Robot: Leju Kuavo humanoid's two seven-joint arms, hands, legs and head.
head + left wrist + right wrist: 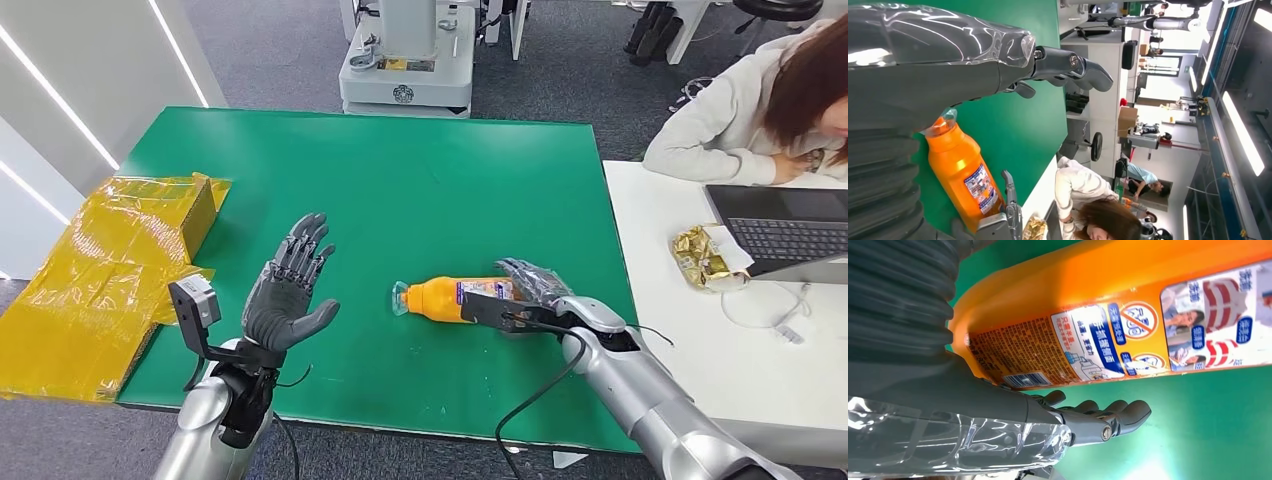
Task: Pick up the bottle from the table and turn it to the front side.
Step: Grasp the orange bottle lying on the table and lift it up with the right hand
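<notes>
The orange bottle point(448, 298) lies on its side on the green table point(400, 180), cap toward 9 o'clock. The right hand point(530, 290) is at its base end; the fingers are open. At 9 o'clock, the left hand point(290, 290) hovers spread, holding nothing. Lifting and turning remain.

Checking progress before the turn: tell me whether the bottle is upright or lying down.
Lying down: the orange bottle rests on its side on the green table, cap end toward the left hand.
</notes>
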